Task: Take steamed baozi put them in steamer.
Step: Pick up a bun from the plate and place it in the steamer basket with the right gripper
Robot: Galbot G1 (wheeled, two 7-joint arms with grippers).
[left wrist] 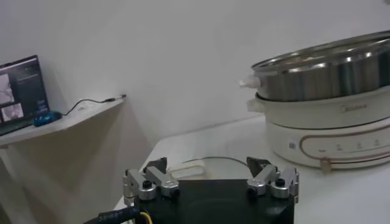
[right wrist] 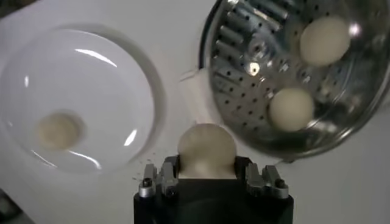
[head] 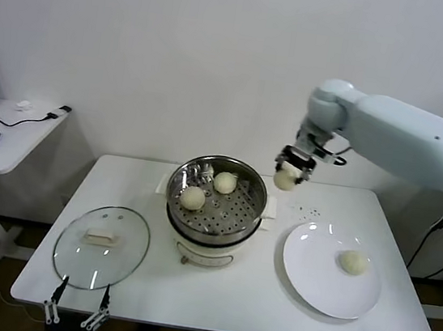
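My right gripper (head: 288, 173) is shut on a cream-white baozi (head: 286, 179), held in the air just right of the steamer's rim. In the right wrist view the held baozi (right wrist: 206, 149) sits between the jaws, beside the steamer's edge. The steamer (head: 235, 220), a shiny perforated basket on a white cooker base, holds two baozi (head: 193, 198) (head: 225, 182). Another baozi (head: 353, 262) lies on the white plate (head: 313, 275). My left gripper (head: 76, 311) hangs open at the table's front left edge, near the glass lid.
A round glass lid (head: 102, 246) with a white handle lies on the table's left part. A side table (head: 13, 134) at far left carries a blue mouse and cables. A wall stands close behind the table.
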